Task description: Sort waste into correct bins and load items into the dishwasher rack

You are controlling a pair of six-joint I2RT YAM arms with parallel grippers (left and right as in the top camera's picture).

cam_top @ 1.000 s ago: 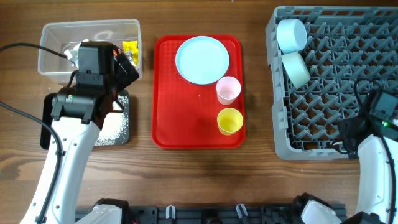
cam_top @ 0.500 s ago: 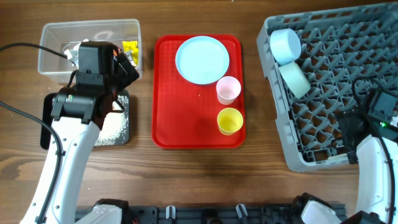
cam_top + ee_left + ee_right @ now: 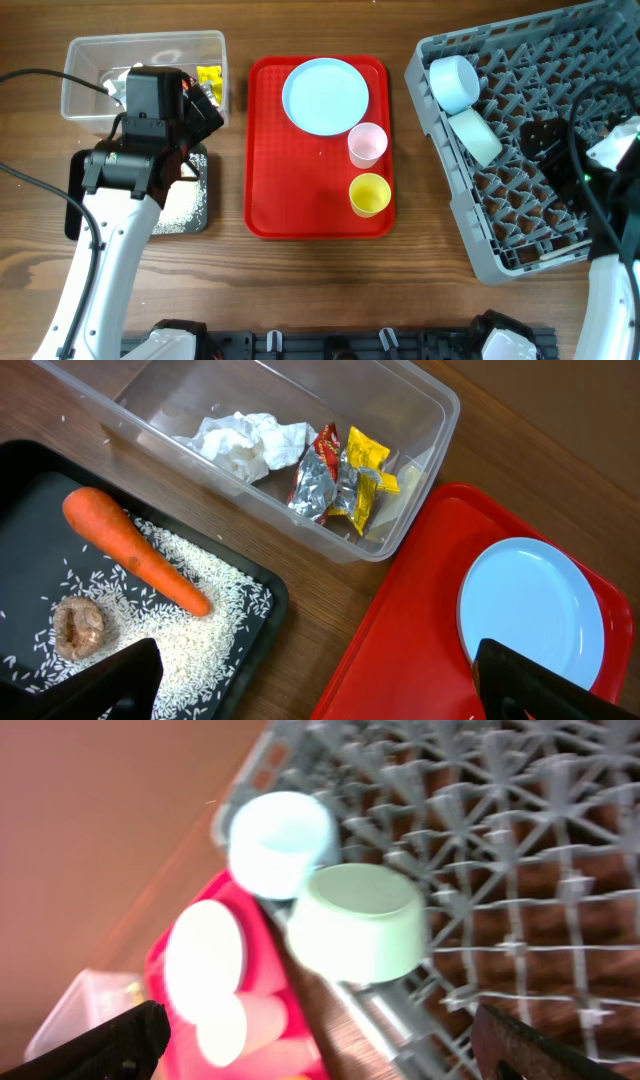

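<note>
From overhead we see the dishwasher rack point(image 3: 520, 210) askew at the worktop's right edge, with a blue bowl point(image 3: 452, 82) and a greenish bowl point(image 3: 476, 136) along its left rim. The right pincer point(image 3: 538, 135) is over the lattice just beside them, and the left pincer point(image 3: 205, 105) is over the near wall of the clear tub point(image 3: 140, 42) by the far left corner. Our left wrist view shows that pincer spread wide and empty over the black tray point(image 3: 40, 500), where carrot point(image 3: 135, 550), rice point(image 3: 210, 615) and food scrap point(image 3: 80, 628) lie, with tissue point(image 3: 250, 440) and wrappers point(image 3: 340, 480) in the tub. Our blurred right wrist view shows the right pincer spread wide too, holding nothing, both bowls ahead and apart from it.
</note>
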